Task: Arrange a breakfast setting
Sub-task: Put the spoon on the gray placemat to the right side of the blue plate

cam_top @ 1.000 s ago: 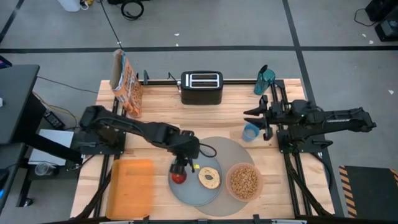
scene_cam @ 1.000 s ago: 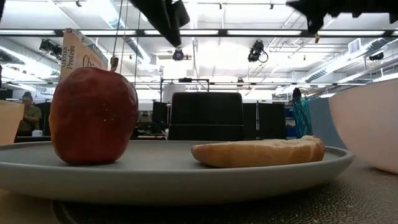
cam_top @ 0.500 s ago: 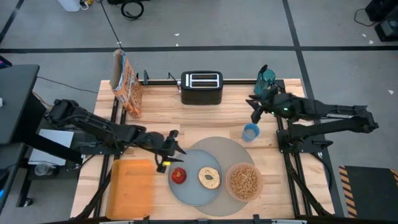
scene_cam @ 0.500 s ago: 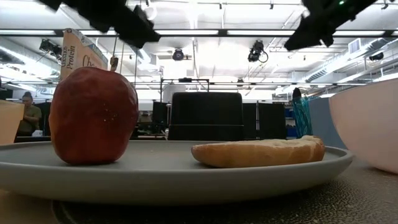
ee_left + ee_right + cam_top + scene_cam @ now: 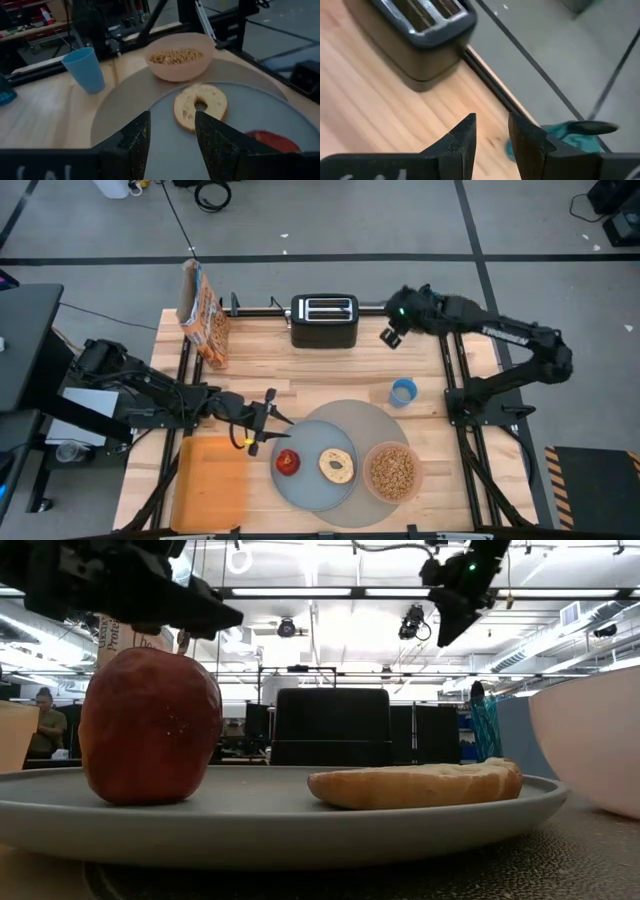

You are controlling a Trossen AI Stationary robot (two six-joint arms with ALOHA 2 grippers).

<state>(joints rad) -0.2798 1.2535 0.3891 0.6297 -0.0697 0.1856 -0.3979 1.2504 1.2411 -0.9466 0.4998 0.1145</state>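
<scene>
A grey-blue plate (image 5: 312, 485) lies on the round grey mat (image 5: 345, 418) and carries a red apple (image 5: 288, 462) and a bagel (image 5: 336, 466). A pink bowl of brown cereal (image 5: 392, 470) stands on the mat's right part. A light blue cup (image 5: 403, 392) stands upright on the wood beyond the mat. My left gripper (image 5: 276, 420) is open and empty, left of the apple, above the mat's left edge. My right gripper (image 5: 389, 335) is open and empty, high above the table just right of the toaster. A teal tumbler (image 5: 570, 137) shows at the far right corner. A dark spoon stands in it.
A black toaster (image 5: 324, 320) stands at the far edge. A cereal bag (image 5: 203, 315) stands at the far left. An orange tray (image 5: 212, 480) lies at the near left. Bare wood lies between toaster and mat. A person (image 5: 45, 720) sits far off in the room.
My left gripper has drawn back from above the apple toward the table's left; the apple stays upright on the plate. My right gripper has swung from the table's right side toward the far edge and left, toward the toaster.
</scene>
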